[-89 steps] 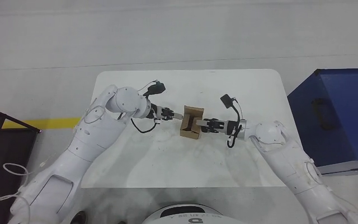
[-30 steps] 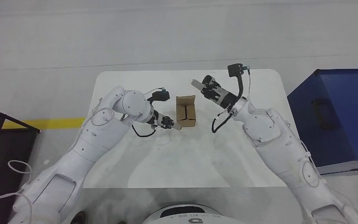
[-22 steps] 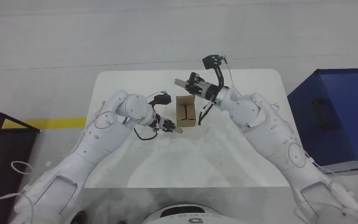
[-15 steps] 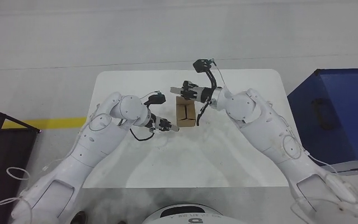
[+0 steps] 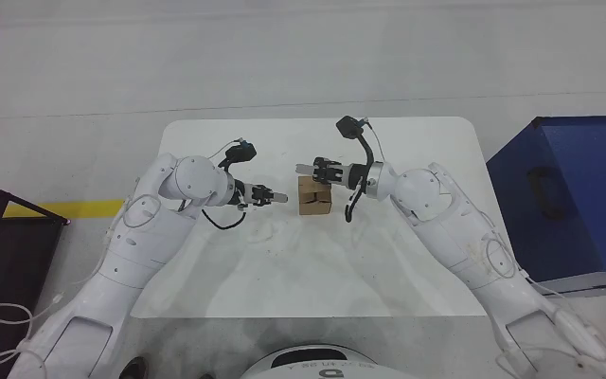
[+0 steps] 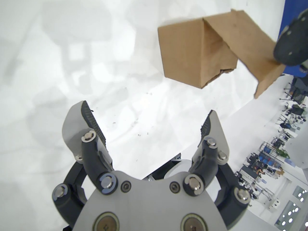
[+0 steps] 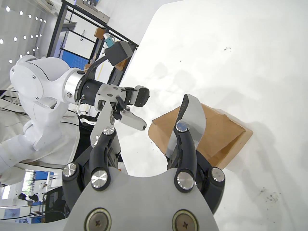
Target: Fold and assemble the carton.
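The brown cardboard carton (image 5: 314, 196) is overhung by the wide-spread right claw (image 5: 307, 171), with the left claw (image 6: 148, 111) held wide just beside it.

A white table (image 5: 417, 275) with rounded corners stands on a pale grey floor (image 5: 284, 57). Left of the table, a yellow line (image 5: 90, 207) runs across the floor to a black rack (image 5: 19, 237). Right of the table stands a dark blue box (image 5: 554, 204). Farther off past the table are rows of round lights (image 7: 7, 8), chairs (image 6: 294, 110) and equipment in a bright hall.
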Robot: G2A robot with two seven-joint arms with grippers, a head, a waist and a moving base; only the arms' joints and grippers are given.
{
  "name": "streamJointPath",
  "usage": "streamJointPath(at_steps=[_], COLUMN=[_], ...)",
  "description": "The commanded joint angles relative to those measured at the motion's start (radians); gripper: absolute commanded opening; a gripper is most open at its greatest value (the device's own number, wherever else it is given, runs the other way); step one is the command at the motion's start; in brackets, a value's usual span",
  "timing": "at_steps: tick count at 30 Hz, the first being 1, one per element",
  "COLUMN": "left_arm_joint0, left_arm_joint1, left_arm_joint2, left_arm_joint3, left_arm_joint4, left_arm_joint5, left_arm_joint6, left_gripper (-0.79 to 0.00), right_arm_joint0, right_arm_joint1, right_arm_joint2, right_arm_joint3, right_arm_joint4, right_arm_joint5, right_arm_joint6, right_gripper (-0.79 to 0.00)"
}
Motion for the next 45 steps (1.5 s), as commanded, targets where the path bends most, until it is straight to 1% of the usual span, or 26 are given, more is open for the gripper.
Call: streamJointPath(at_steps=[1, 4, 8, 15, 18, 25, 31, 34, 35, 36, 39, 42, 45], left_arm_joint0=[-0.018, -0.047, -0.093, -0.181, -0.217, -0.28, -0.308, -0.323, -0.326, -0.33, -0.341, -0.348, -0.355], left_arm_joint1=[-0.004, -0.013, -0.032, -0.081, -0.104, -0.152, -0.185, -0.202, -0.207, -0.212, -0.224, -0.235, -0.245], left_arm_joint2=[0.006, 0.025, 0.075, 0.166, 0.213, 0.305, 0.331, 0.345, 0.346, 0.348, 0.356, 0.359, 0.366], left_arm_joint3=[0.002, 0.026, 0.076, 0.181, 0.228, 0.343, 0.435, 0.473, 0.482, 0.494, 0.523, 0.552, 0.577], left_arm_joint4=[-0.004, 0.005, 0.006, -0.046, -0.066, -0.082, -0.147, -0.172, -0.187, -0.195, -0.212, -0.232, -0.245], left_arm_joint5=[0.0, 0.014, 0.032, 0.036, 0.025, -0.033, -0.134, -0.175, -0.189, -0.197, -0.213, -0.231, -0.253], left_arm_joint6=[0.019, 0.055, 0.092, 0.159, 0.166, 0.169, 0.201, 0.207, 0.211, 0.213, 0.213, 0.214, 0.209], left_gripper=[0.0, 0.0, 0.0, 0.0, 0.0, 0.0, 0.0, 0.0, 0.0, 0.0, 0.0, 0.0, 0.0], right_arm_joint0=[-0.009, -0.02, -0.031, -0.054, -0.065, -0.13, -0.231, -0.291, -0.311, -0.329, -0.379, -0.414, -0.409], right_arm_joint1=[0.0, 0.001, 0.002, 0.005, 0.006, 0.02, 0.042, 0.055, 0.06, 0.066, 0.085, 0.097, 0.095], right_arm_joint2=[0.006, 0.015, 0.025, 0.042, 0.049, 0.108, 0.191, 0.24, 0.257, 0.274, 0.329, 0.34, 0.313], right_arm_joint3=[0.004, 0.003, -0.004, -0.015, -0.019, -0.055, -0.132, -0.18, -0.195, -0.209, -0.259, -0.321, -0.335], right_arm_joint4=[0.013, 0.018, 0.02, 0.018, 0.016, -0.002, -0.03, -0.048, -0.062, -0.091, -0.22, -0.346, -0.363], right_arm_joint5=[-0.009, -0.015, -0.019, -0.027, -0.029, -0.045, -0.043, -0.035, -0.031, -0.027, -0.001, 0.029, 0.026], right_arm_joint6=[0.0, -0.002, -0.001, 0.0, -0.002, -0.028, -0.047, -0.043, -0.036, -0.022, 0.025, 0.083, 0.078], right_gripper=[-0.268, -0.265, -0.262, -0.259, -0.256, -0.228, -0.179, -0.172, -0.172, -0.154, -0.055, -0.062, -0.114])
